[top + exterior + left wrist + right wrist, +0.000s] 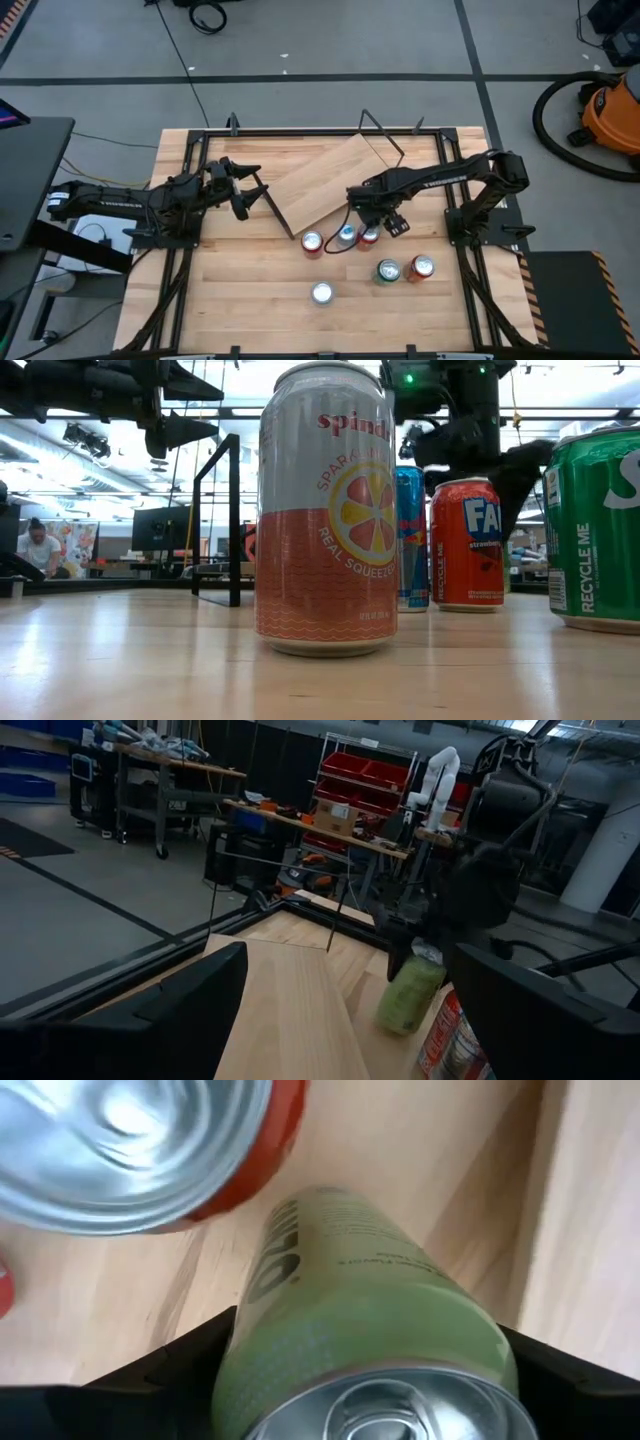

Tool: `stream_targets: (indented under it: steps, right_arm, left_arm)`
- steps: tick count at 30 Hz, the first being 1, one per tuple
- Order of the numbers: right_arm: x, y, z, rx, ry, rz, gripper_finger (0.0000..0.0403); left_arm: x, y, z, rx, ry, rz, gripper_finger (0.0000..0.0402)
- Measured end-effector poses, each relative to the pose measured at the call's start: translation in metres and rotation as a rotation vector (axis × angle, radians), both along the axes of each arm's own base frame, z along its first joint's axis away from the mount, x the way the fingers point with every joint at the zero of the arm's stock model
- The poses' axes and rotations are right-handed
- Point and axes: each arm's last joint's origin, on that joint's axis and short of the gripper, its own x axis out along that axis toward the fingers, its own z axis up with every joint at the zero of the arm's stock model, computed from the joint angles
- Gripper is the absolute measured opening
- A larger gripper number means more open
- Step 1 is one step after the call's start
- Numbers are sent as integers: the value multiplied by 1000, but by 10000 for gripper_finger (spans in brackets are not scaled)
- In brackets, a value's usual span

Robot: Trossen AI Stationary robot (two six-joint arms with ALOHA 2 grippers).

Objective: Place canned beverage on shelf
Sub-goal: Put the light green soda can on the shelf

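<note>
A: Where's the shelf?
B: The shelf [325, 182] lies skewed on the far half of the table [250, 290], with its black rod frames [383, 135] at the two short ends. In the left wrist view the board [290, 1010] runs forward between that arm's own fingers.

A: And the right gripper?
B: The right gripper [368, 218] is at the near edge of the shelf, its fingers closed around a pale green can [365, 1320] — the right wrist view shows the can clamped between the two dark fingers [160, 1370]. The left wrist view shows that can [408, 992] tilted under the gripper; whether it touches the table, I can't tell.

A: Other cans?
B: A red-topped can [312, 243] and a blue can [346, 237] stand just beside the gripper. A dark green can [388, 270] and a red can [421, 267] are nearer the front, close together. A white-and-orange can [321, 293] stands alone at the front — it fills the low view [325, 510].

A: The left gripper?
B: The left gripper [240, 185] hovers by the shelf's left end, fingers spread open, holding nothing.
</note>
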Motion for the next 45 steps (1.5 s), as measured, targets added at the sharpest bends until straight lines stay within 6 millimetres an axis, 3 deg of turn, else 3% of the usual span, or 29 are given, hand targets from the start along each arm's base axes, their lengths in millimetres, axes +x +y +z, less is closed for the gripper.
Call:
stream_targets:
  steps: [18,29,45]
  right_arm:
    - [14,-44,51,-48,-123,-4,328]
    - [10,-89,54,-88,-155,-81,328]
    - [6,-136,59,-154,-283,-196,328]
  left_arm:
    - [0,0,0,0,2,-1,357]
    - [0,0,0,1,1,3,357]
    - [-1,5,0,0,-5,36,357]
